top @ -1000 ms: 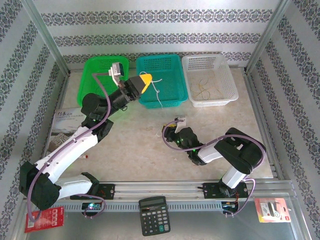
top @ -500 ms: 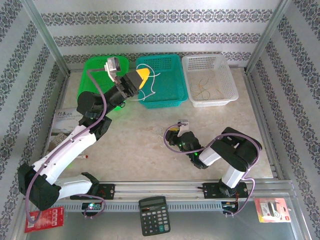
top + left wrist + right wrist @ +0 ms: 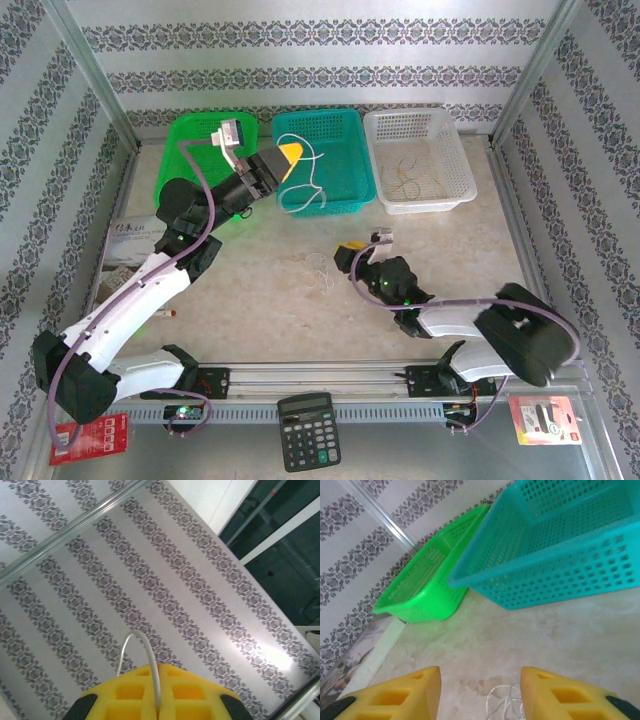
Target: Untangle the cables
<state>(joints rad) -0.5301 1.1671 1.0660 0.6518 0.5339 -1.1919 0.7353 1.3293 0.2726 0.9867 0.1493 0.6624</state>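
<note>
My left gripper (image 3: 289,156) hangs above the near left corner of the teal basket (image 3: 345,135), shut on a thin white cable (image 3: 300,188). That cable loops down from it over the basket's front rim. In the left wrist view the yellow fingers (image 3: 125,692) press together on the white cable (image 3: 150,660). My right gripper (image 3: 346,254) is low over the table's middle. In the right wrist view this gripper (image 3: 480,682) stands open, with a small clump of pale cables (image 3: 506,705) on the table between its fingers. The clump of pale cables (image 3: 320,268) lies just left of it.
A green basket (image 3: 190,135) stands at the back left and a white basket (image 3: 440,130) holding yellowish strands (image 3: 405,178) at the back right. A booklet (image 3: 128,245) lies at the left. A calculator (image 3: 308,430) sits on the front ledge.
My right gripper has opened and its arm has swung out to the right, leaving the pale clump on the table. The left gripper has shifted slightly with the white cable still in it.
</note>
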